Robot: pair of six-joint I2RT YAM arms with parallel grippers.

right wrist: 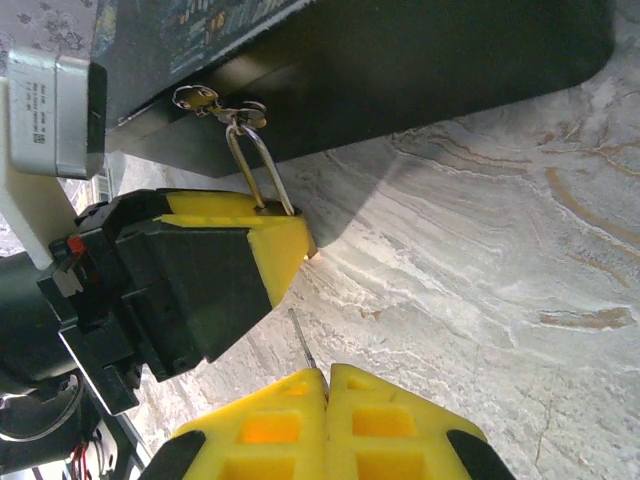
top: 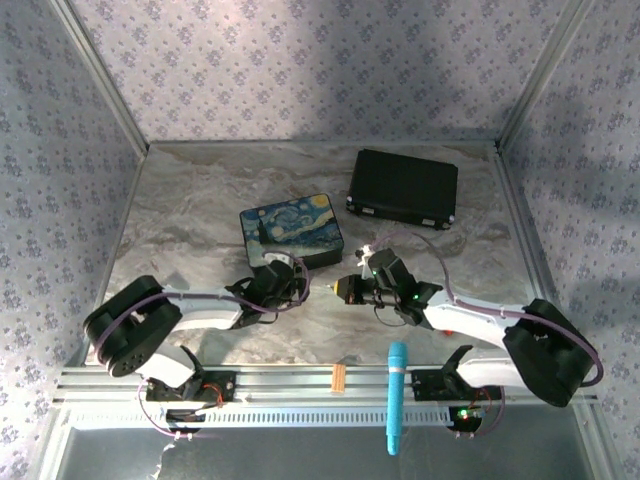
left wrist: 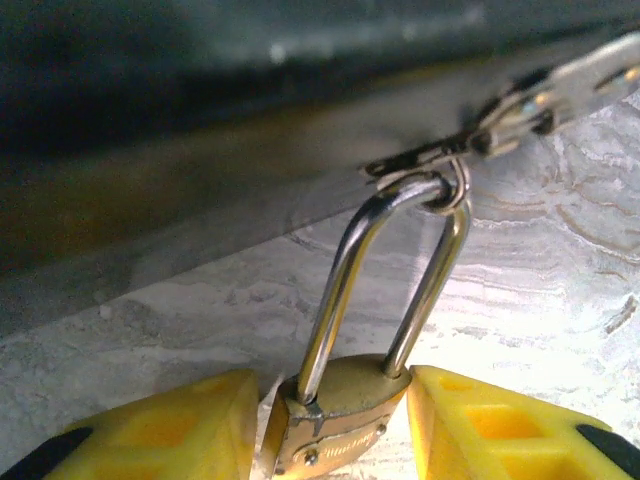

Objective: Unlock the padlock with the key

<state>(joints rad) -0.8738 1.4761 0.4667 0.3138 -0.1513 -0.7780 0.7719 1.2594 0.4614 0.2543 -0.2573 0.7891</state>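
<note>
Grasps, with the left gripper point(left wrist: 335, 400), the tiny brass-gold rectangular padlock point(left wrist: 345, 430) by its body, one yellow finger on each side; pinches, with the right gripper point(right wrist: 327, 375) clenched, a thin silvery key blade point(right wrist: 303, 345), edge-on by the look; points the thin silvery U-shaped shackle point(left wrist: 335, 290) far, through a small wire ring point(left wrist: 456, 190) on the painted tin's metal latch; sits just beside the near edge of the starry-night painted tin point(top: 290, 228), mid marbled table point(right wrist: 480, 250); probably handles light, rigid and slick, prone to swivel; best gripped across the flat body faces, with the keyway end uncovered.
</note>
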